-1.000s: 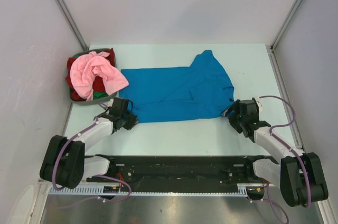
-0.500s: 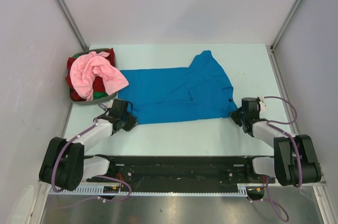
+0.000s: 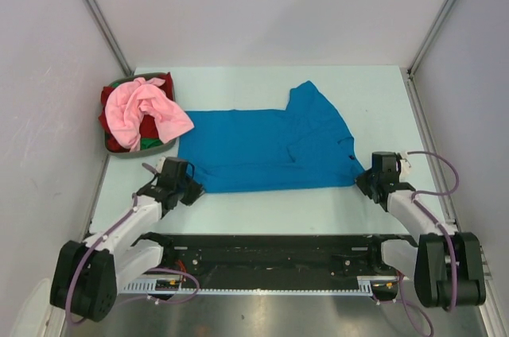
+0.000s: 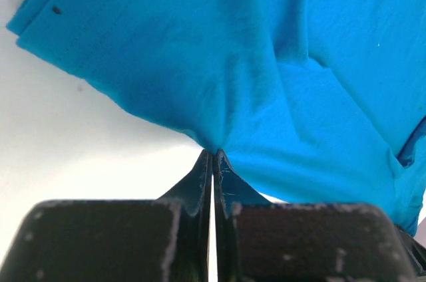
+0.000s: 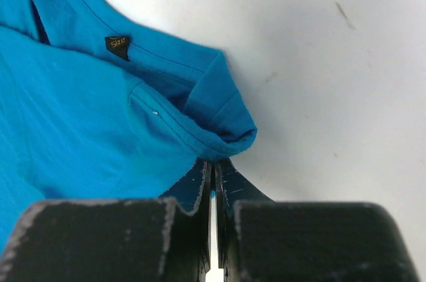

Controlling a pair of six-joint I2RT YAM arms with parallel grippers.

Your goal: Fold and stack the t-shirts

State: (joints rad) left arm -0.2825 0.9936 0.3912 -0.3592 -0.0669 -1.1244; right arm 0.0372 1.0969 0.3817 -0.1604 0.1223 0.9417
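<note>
A bright blue t-shirt (image 3: pixel 266 149) lies spread across the middle of the table, folded lengthwise. My left gripper (image 3: pixel 194 187) is shut on its near left corner, the blue cloth (image 4: pixel 266 76) pinched between the tips. My right gripper (image 3: pixel 362 179) is shut on the near right corner by the collar, where a size tag (image 5: pixel 117 45) shows on the blue shirt (image 5: pixel 80 122). A light pink t-shirt (image 3: pixel 148 107) is heaped on a red one (image 3: pixel 111 114) in the basket, with a bit of green (image 3: pixel 149 143) beneath.
The dark grey basket (image 3: pixel 135 151) stands at the table's left edge, close to my left arm. Metal frame posts (image 3: pixel 95 11) rise at the back corners. The black arm rail (image 3: pixel 270 253) runs along the near edge.
The right gripper closed on the shirt's right corner and drew it toward the near right. The left gripper pulled its corner nearer, so the shirt now lies straighter.
</note>
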